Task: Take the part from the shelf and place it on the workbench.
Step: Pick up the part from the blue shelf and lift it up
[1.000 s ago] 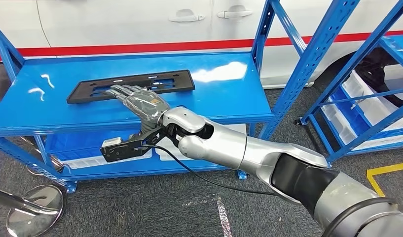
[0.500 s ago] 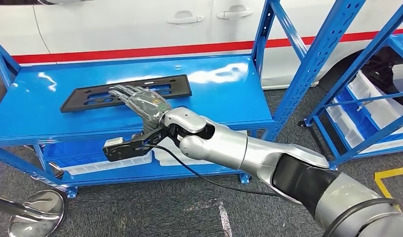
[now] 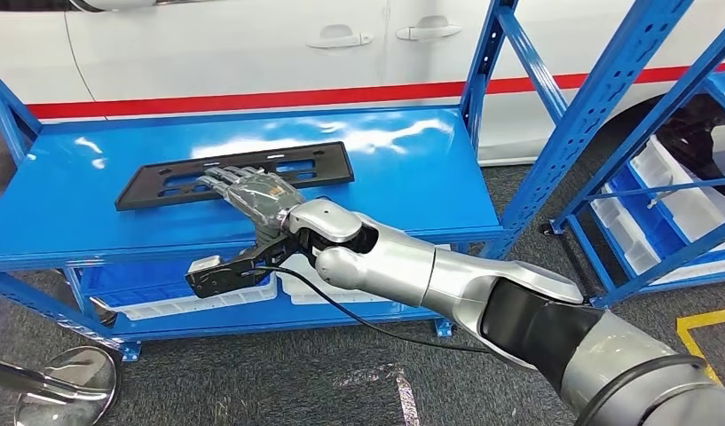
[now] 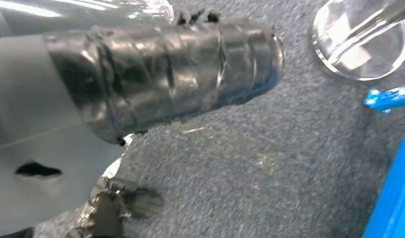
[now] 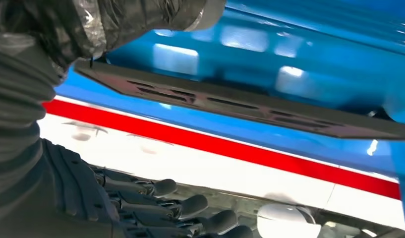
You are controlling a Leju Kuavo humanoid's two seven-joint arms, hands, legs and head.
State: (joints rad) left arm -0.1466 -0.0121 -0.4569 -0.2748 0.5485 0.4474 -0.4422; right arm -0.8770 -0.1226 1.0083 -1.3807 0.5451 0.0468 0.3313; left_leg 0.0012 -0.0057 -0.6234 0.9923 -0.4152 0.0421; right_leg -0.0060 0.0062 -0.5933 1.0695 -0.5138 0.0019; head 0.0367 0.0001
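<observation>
The part, a flat black slotted plate (image 3: 292,165), lies on the top deck of the blue shelf (image 3: 412,169). My right hand (image 3: 252,191) reaches in from the right and hovers over the plate's near edge around its middle, fingers stretched out and apart, holding nothing. In the right wrist view the plate (image 5: 240,106) runs across the blue deck, with my taped thumb (image 5: 116,20) at one end of it and the dark fingers (image 5: 190,206) spread away from it. My left hand (image 4: 180,74) hangs over grey carpet; its taped thumb shows, its fingers are hard to read.
White bins (image 3: 181,297) sit on the shelf's lower deck. A second blue rack with white bins (image 3: 669,191) stands at the right. A white car with a red stripe (image 3: 252,53) is behind. A chrome stand base (image 3: 66,382) rests on the floor, lower left.
The whole picture has shifted slightly, so the camera moved. My right hand stays spread over the plate's near edge, a little lower than before. The plate has not moved on the shelf.
</observation>
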